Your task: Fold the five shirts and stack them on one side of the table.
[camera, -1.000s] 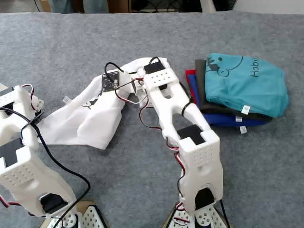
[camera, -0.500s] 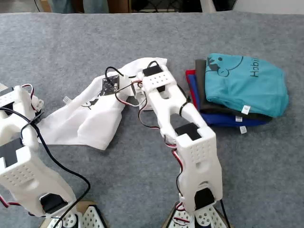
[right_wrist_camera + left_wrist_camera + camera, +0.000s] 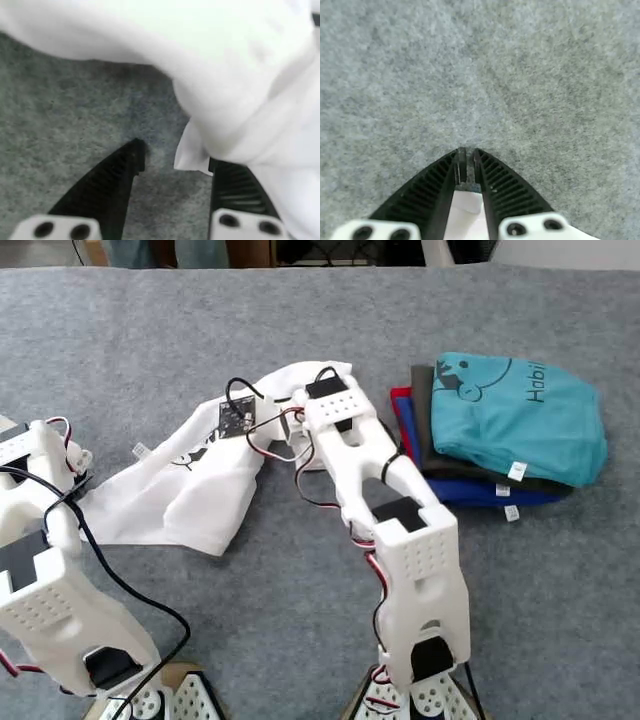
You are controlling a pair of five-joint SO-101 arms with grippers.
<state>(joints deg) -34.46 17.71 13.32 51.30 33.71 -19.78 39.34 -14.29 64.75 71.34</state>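
Five shirts lie on a grey felt surface (image 3: 150, 330), four of them folded and one loose. The folded four form a stack close to the right edge, about midway between the far and near edges. A teal shirt (image 3: 520, 415) with a dark printed drawing sits on top. Under it is a dark grey shirt (image 3: 424, 430), then a blue shirt (image 3: 470, 492), then a red shirt (image 3: 400, 393) showing only as a thin strip at the stack's far left corner. Small white tags stick out at the near side of the stack.

The white shirt (image 3: 200, 485) lies rumpled and unfolded left of the surface's centre, stretching from near the stack diagonally toward the left edge. One end of it is bunched beside the right arm's wrist.

The right arm reaches from the near edge over that bunched end. The right fingers (image 3: 136, 150) are black and ribbed and stand spread well apart. White cloth lies between them and drapes over one of them, and grey felt shows below.

The left arm stands at the near left corner, with its wrist next to the shirt's left end. The left fingers (image 3: 462, 162) are drawn together with only a slit between the tips, holding nothing, over bare felt.
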